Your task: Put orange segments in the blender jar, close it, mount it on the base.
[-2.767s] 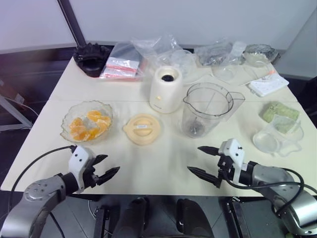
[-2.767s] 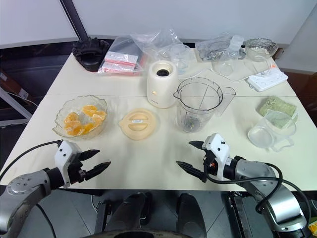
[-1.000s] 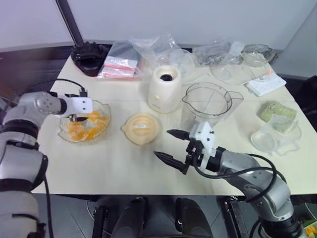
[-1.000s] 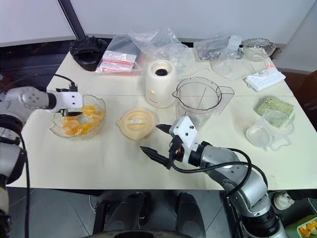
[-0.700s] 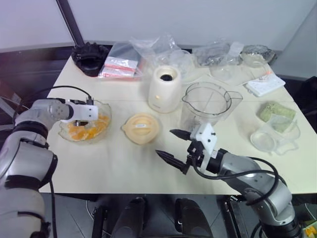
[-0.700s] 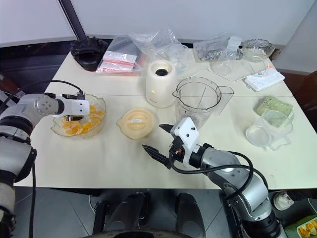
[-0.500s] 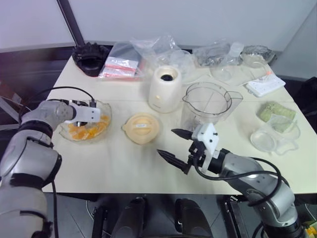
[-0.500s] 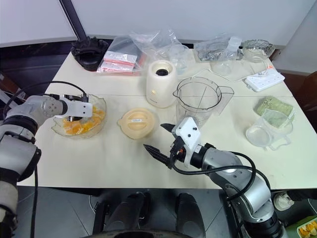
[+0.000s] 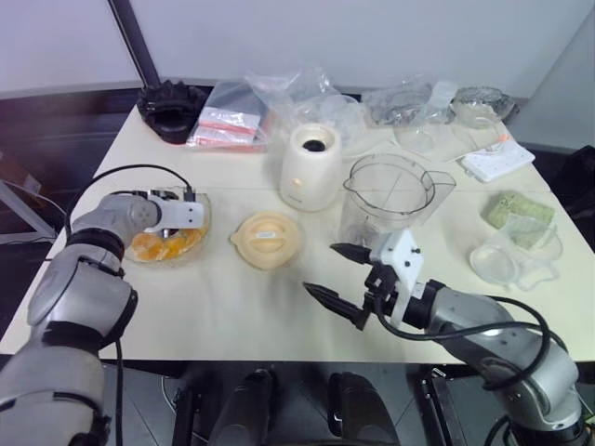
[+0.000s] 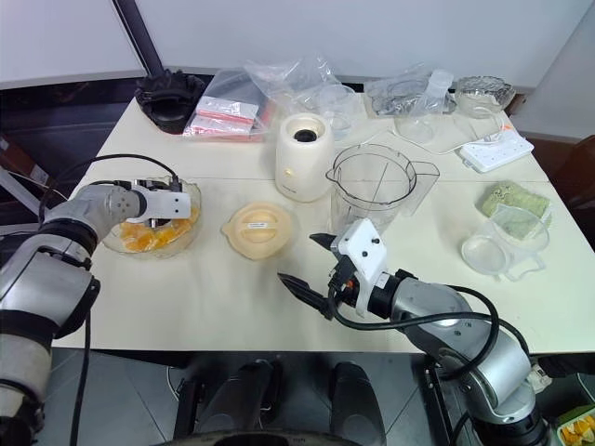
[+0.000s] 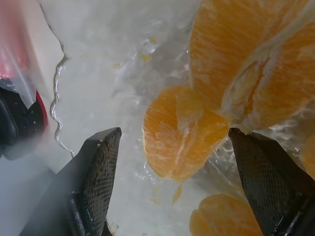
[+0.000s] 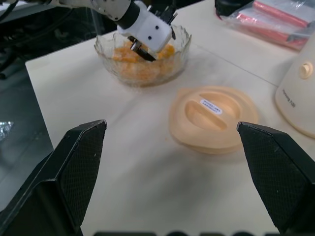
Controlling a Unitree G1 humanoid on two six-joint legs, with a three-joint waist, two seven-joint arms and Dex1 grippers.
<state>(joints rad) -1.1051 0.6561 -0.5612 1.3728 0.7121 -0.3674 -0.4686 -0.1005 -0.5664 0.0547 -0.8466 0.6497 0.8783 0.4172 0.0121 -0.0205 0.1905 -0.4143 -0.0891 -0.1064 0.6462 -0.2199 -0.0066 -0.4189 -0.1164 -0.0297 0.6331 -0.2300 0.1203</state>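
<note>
Cream table (image 9: pixel 232 316): left gripper (image 11: pixel 172 147) part open, inside glass bowl (image 10: pixel 186 232) straddling orange segments (image 11: pixel 184 132), seemingly untouched; right gripper (image 9: pixel 337 274) wide, empty, near lid (image 9: pixel 267 240).

Arms: smooth grey metallic shells in rounded segments.
Left tool (image 9: pixel 160 234): white boxy housing at the wrist.
Right tool (image 9: pixel 341 284): white boxy housing, two black pointed fingers (image 9: pixel 332 303).
Finger pads: black, fine cross-hatched texture, seen in the wrist views.
Cables: black, one looping over the left forearm, one along the right forearm.
</note>
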